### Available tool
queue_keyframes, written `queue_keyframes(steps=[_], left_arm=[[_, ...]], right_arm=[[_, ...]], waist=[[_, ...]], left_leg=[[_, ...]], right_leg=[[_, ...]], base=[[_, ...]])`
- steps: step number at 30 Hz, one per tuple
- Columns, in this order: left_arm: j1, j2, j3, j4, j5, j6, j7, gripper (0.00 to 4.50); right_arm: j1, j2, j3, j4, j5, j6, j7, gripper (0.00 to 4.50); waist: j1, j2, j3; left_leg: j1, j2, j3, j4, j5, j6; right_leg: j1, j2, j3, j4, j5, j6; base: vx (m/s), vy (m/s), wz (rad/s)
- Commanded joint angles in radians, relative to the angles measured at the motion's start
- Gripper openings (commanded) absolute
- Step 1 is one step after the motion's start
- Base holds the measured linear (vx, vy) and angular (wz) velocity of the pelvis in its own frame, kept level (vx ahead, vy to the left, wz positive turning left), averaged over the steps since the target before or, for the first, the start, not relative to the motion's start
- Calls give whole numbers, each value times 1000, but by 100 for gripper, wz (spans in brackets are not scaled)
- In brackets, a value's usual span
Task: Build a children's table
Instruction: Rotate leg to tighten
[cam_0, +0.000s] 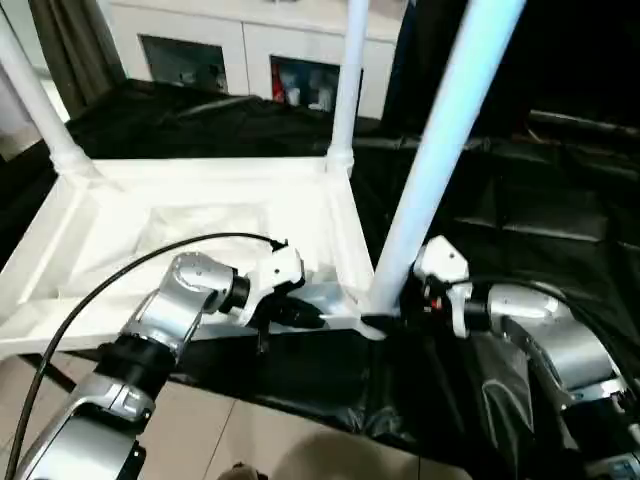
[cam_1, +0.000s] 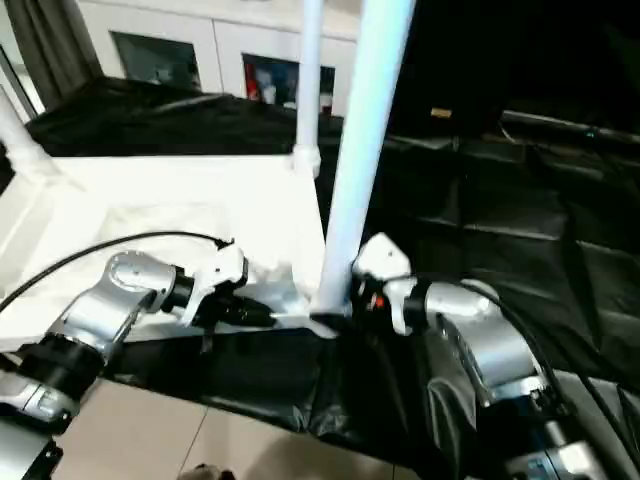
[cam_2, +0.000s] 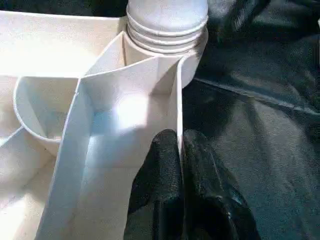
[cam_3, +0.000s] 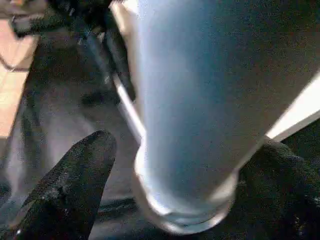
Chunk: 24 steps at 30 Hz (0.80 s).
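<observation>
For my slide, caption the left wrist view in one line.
Left end effector pinching the upturned tabletop's rim wall beside a screwed-in leg.

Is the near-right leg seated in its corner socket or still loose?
Seated, as far as the pictures show: the leg stands up from the tabletop's corner socket, leaning slightly, with the right pincer open around its base.

Head stereo pair looking forward and down over both forearms, sharing the upturned table (cam_0: 200, 220), left wrist camera close along its fingers (cam_2: 165, 170) at a corner socket, right wrist camera tight on a leg (cam_3: 200, 100)
</observation>
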Motion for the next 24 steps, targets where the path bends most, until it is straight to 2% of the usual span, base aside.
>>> queue_keyframes(steps=[1,4,11,15,18,20,22,24], left_arm=[[-2,-5,-6,-47,-26,5,-25,0],[2,-2,-3,-60,-27,11,-15,0],[17,10,0,-83,-36,27,-18,0],[25,12,-1,-81,-40,36,-23,0],[27,10,-4,-83,-44,40,-24,0],[18,-24,-5,-57,-36,40,14,0],[11,-38,-2,-44,-31,42,38,0],[-9,-68,1,-7,-15,38,92,0]], right_arm=[[-2,-2,18,1,-10,-4,17,393],[-15,4,26,21,-13,-10,19,374],[-39,10,30,45,-5,-16,30,323],[-30,10,33,44,1,-12,39,287],[-21,13,33,44,5,-9,40,272],[7,52,3,50,16,20,-28,266],[10,70,-7,60,13,26,-63,266],[9,118,-32,89,5,29,-150,264]], waist=[[-3,-15,-63],[-5,-15,-63],[-4,-20,-67],[-5,-15,-68],[-6,-16,-68],[-8,-12,-67],[-10,-14,-65],[-11,-9,-63]], left_leg=[[28,39,-18,-72,-310,3],[30,40,-19,-72,-315,-3],[29,38,-17,-69,-282,4],[29,38,-17,-68,-271,7],[29,37,-16,-67,-272,7],[29,37,-16,-68,-285,3],[31,37,-17,-70,-304,-6],[34,36,-19,-72,-332,-21]], right_leg=[[32,-51,31,-71,-328,-191],[29,-50,31,-72,-340,-186],[33,-49,31,-65,-272,-199],[34,-46,31,-62,-248,-207],[35,-46,30,-62,-247,-210],[34,-45,31,-64,-258,-210],[33,-45,31,-68,-279,-204],[29,-46,30,-73,-324,-194]], base=[[0,0,0],[0,0,0],[0,0,0],[0,0,0],[0,0,0],[0,0,0],[0,0,0],[0,0,0]])
